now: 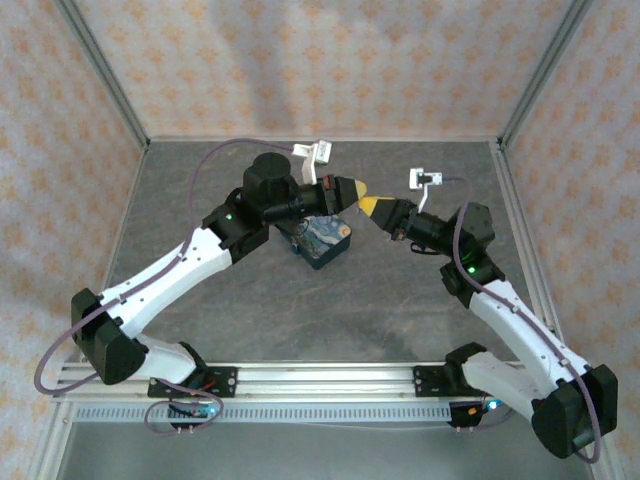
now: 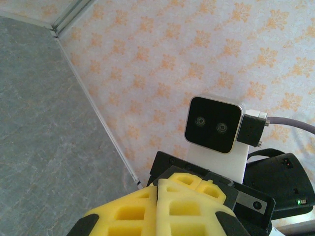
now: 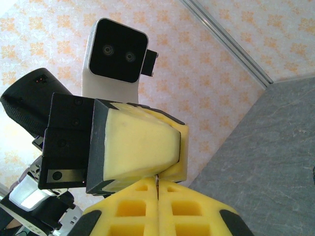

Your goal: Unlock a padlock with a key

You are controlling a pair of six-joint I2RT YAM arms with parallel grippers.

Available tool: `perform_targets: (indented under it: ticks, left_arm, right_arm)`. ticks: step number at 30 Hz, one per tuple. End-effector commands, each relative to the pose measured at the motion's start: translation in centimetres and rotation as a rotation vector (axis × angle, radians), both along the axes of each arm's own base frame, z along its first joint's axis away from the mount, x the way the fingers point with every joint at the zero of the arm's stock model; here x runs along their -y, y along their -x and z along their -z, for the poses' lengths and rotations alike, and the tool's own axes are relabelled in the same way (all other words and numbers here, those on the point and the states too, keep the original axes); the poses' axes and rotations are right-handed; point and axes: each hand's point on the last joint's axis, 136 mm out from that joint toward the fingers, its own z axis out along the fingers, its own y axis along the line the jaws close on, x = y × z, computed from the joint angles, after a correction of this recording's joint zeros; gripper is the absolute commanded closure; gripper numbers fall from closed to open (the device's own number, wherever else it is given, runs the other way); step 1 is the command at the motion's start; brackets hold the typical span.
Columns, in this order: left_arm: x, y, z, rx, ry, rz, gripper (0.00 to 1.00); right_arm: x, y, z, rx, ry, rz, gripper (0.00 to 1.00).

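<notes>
Presently: padlock (image 1: 322, 245) on table (image 1: 330, 320), partly under the left wrist; left jaws and right jaws clenched, likely the key held between them, tips nearly meeting just beyond it; step judged handover, next move calls for the left jaws letting go of the key.

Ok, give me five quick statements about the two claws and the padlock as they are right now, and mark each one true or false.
1. The padlock lies on the grey table, held by neither claw. True.
2. The left claw is wide open. False: its yellow fingers are pressed together.
3. The right claw points at the left claw, with their tips close together. True.
4. The right claw is gripping the padlock. False: it is shut on what is likely the key, and the padlock lies apart from it, lower on the table.
5. The walls around the table are plain white. False: they carry an orange floral pattern.
</notes>
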Motion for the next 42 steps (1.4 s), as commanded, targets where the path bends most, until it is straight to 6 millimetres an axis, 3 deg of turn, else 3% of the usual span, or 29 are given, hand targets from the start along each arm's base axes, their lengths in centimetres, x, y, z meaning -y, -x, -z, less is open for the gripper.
perform_targets:
  ticks: [1, 4, 7, 14, 17, 25, 30, 32, 35, 38, 41, 42]
  left_arm:
    - [-1.0, 0.0, -1.7, 0.046, 0.015, -0.029, 0.94]
    - [-2.0, -0.6, -1.4, 0.034, 0.03, -0.071, 0.93]
    - [-2.6, -0.7, -1.3, 0.03, 0.034, -0.092, 0.79]
    - [-3.6, -0.8, -1.2, 0.033, 0.02, -0.124, 0.79]
    - [-3.9, -1.0, -0.7, 0.024, 0.01, -0.143, 0.64]
    - [-1.8, -0.2, -0.5, 0.011, 0.034, -0.044, 0.55]
    - [-0.4, 0.1, -0.5, 0.014, 0.033, -0.009, 0.55]
    - [0.0, 0.2, -0.5, 0.014, 0.037, 0.003, 0.6]
    - [0.5, 0.4, -0.4, 0.012, 0.037, 0.019, 0.76]
    - [0.7, 0.4, -0.4, 0.014, 0.031, 0.024, 1.0]
    - [0.6, 0.4, -0.5, 0.021, 0.031, 0.019, 1.0]
    - [0.5, 0.5, -0.6, 0.025, 0.032, 0.017, 1.0]
  right_arm:
    - [0.2, 0.2, -1.4, 0.045, -0.014, 0.005, 1.0]
    - [0.3, 0.2, -1.4, 0.045, -0.014, 0.007, 1.0]
    - [0.3, 0.3, -1.4, 0.045, -0.016, 0.007, 1.0]
    - [0.3, 0.2, -1.2, 0.044, -0.014, 0.012, 1.0]
    - [0.3, 0.2, -1.0, 0.043, -0.006, 0.008, 1.0]
    - [0.1, 0.5, -1.2, 0.045, -0.008, -0.015, 1.0]
    - [-0.1, 0.4, -1.1, 0.038, -0.01, -0.023, 1.0]
    - [-0.1, 0.4, -1.1, 0.036, -0.013, -0.023, 1.0]
    - [-0.1, 0.4, -1.2, 0.04, -0.015, -0.022, 1.0]
    - [-0.1, 0.4, -1.1, 0.038, -0.013, -0.024, 1.0]
    - [0.0, 0.4, -0.9, 0.035, -0.015, -0.021, 0.96]
    - [0.0, 0.5, -1.0, 0.035, -0.022, -0.024, 0.84]
